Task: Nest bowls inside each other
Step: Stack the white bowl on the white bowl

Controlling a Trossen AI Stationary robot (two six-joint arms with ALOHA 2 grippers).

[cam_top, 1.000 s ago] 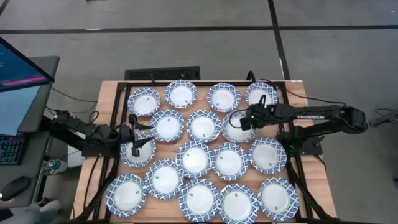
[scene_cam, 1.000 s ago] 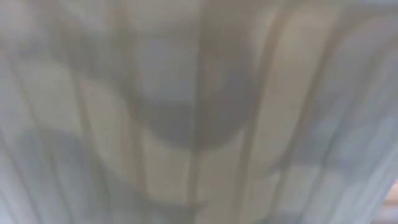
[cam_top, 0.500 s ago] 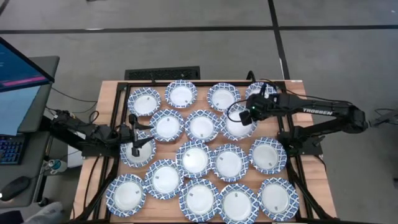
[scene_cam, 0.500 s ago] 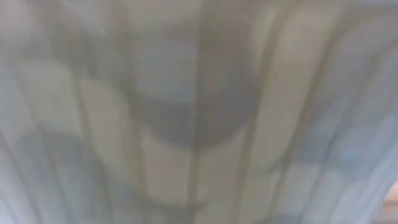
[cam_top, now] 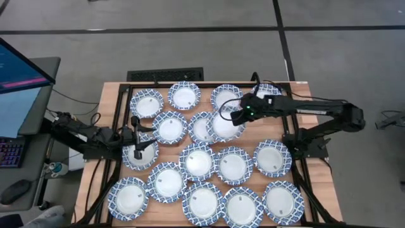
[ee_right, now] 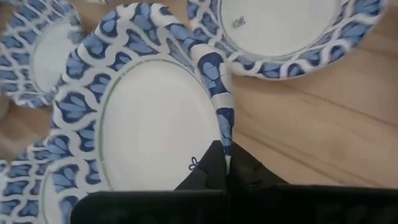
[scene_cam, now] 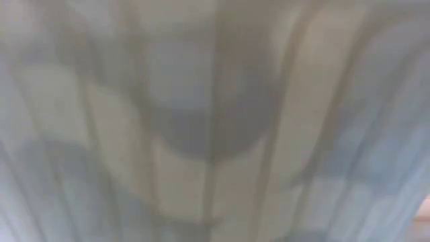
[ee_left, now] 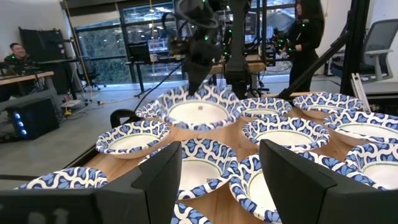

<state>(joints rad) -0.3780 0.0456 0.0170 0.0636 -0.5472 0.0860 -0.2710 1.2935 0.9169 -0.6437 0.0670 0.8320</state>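
Note:
Several blue-and-white patterned bowls (cam_top: 196, 161) lie in rows on the wooden table. My right gripper (cam_top: 242, 114) is shut on one bowl (cam_top: 223, 126), which hangs partly over its left neighbour (cam_top: 201, 128). The left wrist view shows this bowl (ee_left: 199, 112) raised above the others. My left gripper (cam_top: 135, 137) is open and hovers over a bowl (cam_top: 142, 157) near the left edge. Its fingers (ee_left: 168, 180) touch nothing. The low view is filled by the blurred wall of a bowl (scene_cam: 215, 121). My right gripper pinches the bowl's patterned rim (ee_right: 225, 127) between its two fingers (ee_right: 205, 171), on the side toward the table's right. One finger is on the white inside and one on the outside. The fingers slant down from the right. The bowl is lifted and tilted.
A black frame rail (cam_top: 119, 120) runs around the table. Bare wood (cam_top: 250, 138) shows where the held bowl stood. A monitor (cam_top: 19, 69) stands off the left edge. People (ee_left: 308, 31) are in the room beyond the table.
My right gripper has moved toward the table's left, carrying the bowl with it. The bowl has left its spot in the second row and now overlaps the neighbouring bowl on its left. My left arm has kept still.

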